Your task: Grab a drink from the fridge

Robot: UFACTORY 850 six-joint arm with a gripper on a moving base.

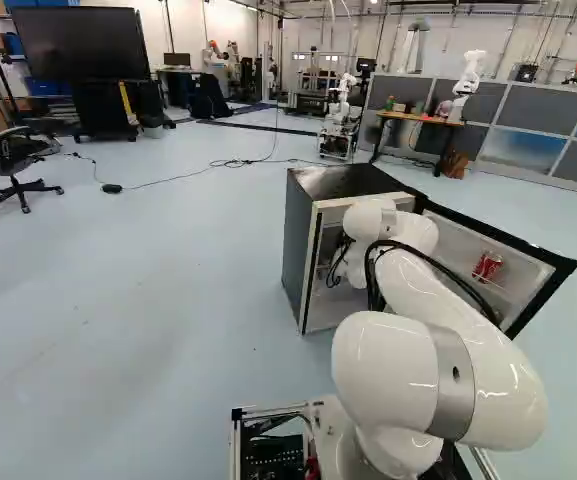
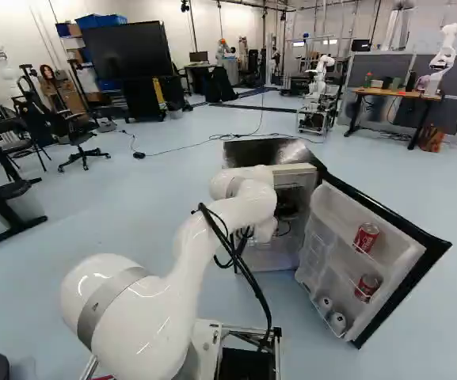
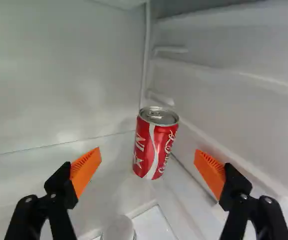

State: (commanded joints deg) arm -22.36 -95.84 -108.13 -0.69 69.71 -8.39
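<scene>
Jaws stand wide apart inside the fridge (image 2: 268,150); red can (image 3: 154,145) upright in the fridge's inner corner, ahead of them; two other cans (image 2: 366,237) sit in the fridge's open door (image 2: 330,209).

A red cylindrical metal can (image 3: 155,146) bears a wavy white stripe and lettering. The boxy dark-grey fridge (image 1: 299,235) is white inside.

Your white arm (image 2: 163,313) reaches into the fridge (image 2: 264,150). On the fridge's open door (image 2: 340,212) you have an upper red can (image 2: 366,237) and a lower one. Beyond the fridge, rightward, stands a bench (image 2: 394,94); leftward, a big screen (image 2: 129,49).
</scene>
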